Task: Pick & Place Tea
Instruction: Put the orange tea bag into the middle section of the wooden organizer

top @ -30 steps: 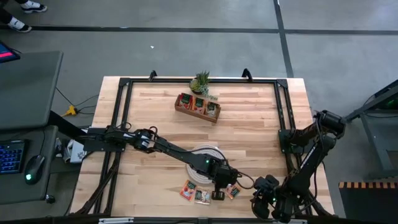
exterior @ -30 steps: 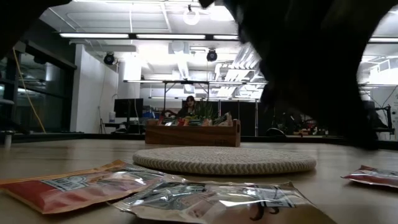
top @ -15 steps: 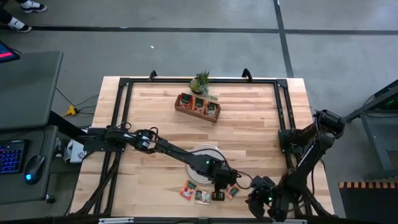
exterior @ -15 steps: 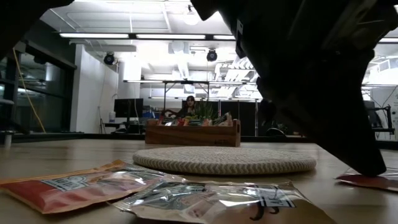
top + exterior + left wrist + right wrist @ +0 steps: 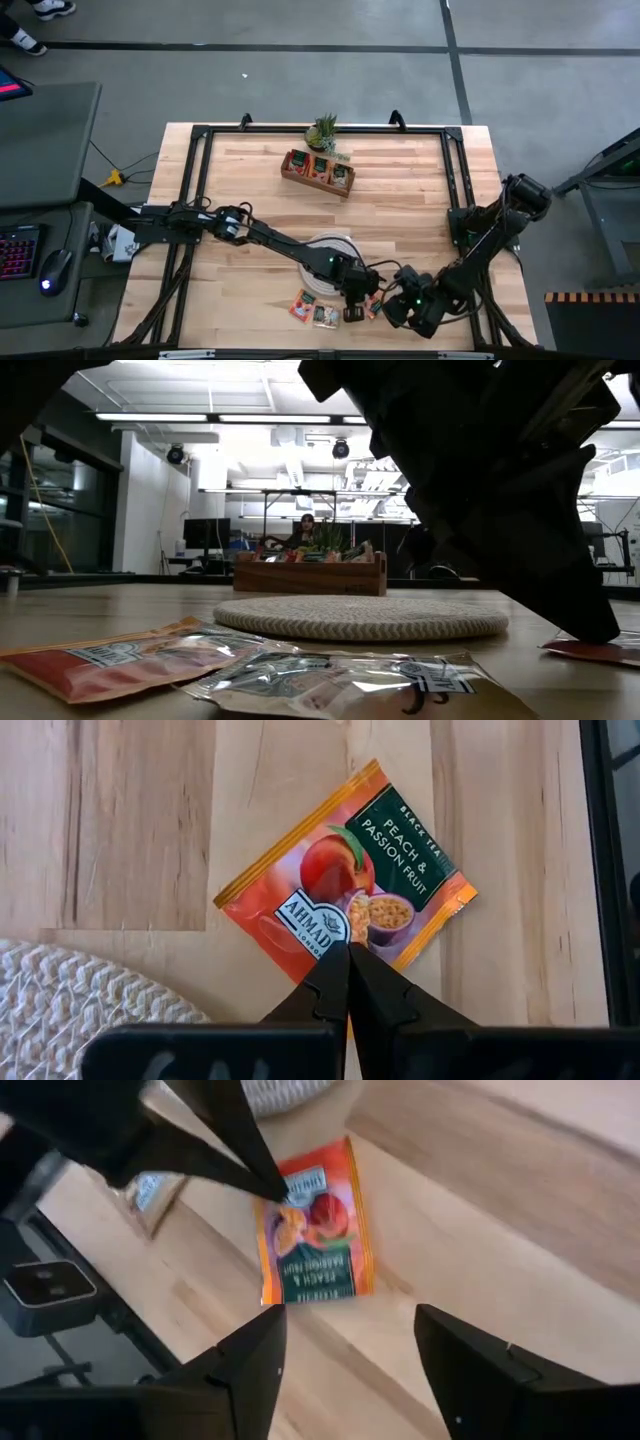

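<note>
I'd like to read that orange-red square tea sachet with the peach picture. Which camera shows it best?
The left wrist view: the orange-red tea sachet lies mid-frame, label readable, with the shut left gripper at its edge. The right wrist view shows it smaller and blurrier. From above it is a speck; the low view catches only an edge.

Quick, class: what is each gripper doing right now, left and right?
Left gripper: shut, fingertips pressing on the peach tea sachet, not holding it.
Right gripper: open, empty, hovering near that sachet.
</note>
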`<action>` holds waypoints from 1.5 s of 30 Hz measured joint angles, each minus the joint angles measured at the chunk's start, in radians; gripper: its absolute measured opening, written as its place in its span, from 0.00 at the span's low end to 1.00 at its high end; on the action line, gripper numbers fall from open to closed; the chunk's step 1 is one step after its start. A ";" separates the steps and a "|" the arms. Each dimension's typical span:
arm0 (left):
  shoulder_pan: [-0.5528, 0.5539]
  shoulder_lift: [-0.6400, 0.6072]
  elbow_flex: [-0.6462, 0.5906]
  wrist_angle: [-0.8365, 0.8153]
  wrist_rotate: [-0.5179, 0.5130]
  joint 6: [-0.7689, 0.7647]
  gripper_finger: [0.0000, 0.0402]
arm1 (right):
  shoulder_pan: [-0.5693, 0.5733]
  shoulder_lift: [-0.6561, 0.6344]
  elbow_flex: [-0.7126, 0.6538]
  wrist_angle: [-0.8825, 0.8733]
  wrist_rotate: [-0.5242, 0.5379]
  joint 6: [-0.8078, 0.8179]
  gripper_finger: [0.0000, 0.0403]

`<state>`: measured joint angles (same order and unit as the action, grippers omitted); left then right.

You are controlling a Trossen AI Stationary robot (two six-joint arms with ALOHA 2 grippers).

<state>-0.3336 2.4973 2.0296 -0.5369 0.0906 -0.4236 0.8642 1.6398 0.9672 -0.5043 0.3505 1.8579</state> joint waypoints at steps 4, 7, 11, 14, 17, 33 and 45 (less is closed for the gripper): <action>0.006 0.000 -0.002 0.011 0.006 -0.008 0.00 | 0.007 0.037 0.000 0.004 -0.039 0.047 0.59; 0.012 0.000 -0.002 0.013 0.012 -0.008 0.00 | 0.023 0.095 0.000 0.028 -0.059 0.075 0.61; 0.018 0.001 -0.003 0.022 0.014 0.000 0.00 | 0.024 0.144 0.001 0.080 -0.050 0.075 0.61; 0.018 0.001 -0.003 0.024 0.015 0.005 0.00 | 0.011 0.151 0.000 0.092 -0.033 0.057 0.61; 0.019 0.001 -0.003 0.025 0.017 0.008 0.00 | -0.010 0.153 0.000 0.100 -0.010 0.039 0.61; 0.020 0.001 -0.005 0.030 0.033 0.007 0.00 | -0.067 0.149 -0.233 0.657 0.062 -0.019 0.61; 0.020 0.001 -0.005 0.030 0.035 0.007 0.00 | -0.067 0.151 -0.235 0.615 0.025 -0.026 0.22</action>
<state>-0.3134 2.4985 2.0251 -0.5066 0.1261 -0.4165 0.7975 1.7905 0.7319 0.1106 0.3750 1.8317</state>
